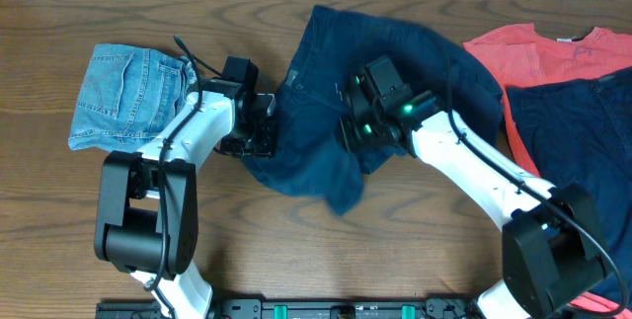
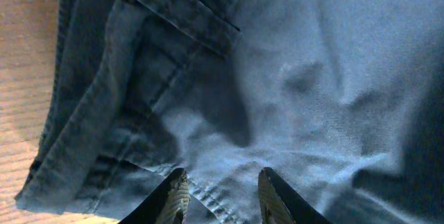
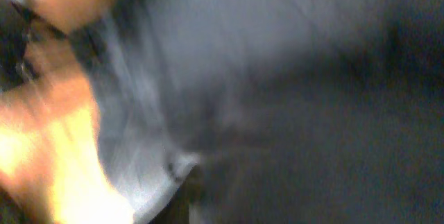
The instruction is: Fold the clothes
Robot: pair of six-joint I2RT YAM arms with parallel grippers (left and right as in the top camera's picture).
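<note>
My left claw [image 2: 222,195] part open over the navy trousers [image 1: 318,67] at their left hem, my right claw [image 1: 354,127] clenched over their middle, close view blurred, denim shorts [image 1: 123,97] at left

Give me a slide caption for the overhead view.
Left gripper at the left edge of the navy garment, right gripper over its middle; denim shorts at left, coral T-shirt at right.

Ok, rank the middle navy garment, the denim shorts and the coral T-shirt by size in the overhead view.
1. Middle navy garment, clearly largest.
2-3. Denim shorts and coral T-shirt: unranked, since the shirt is partly covered and cut off at the frame edge.
</note>
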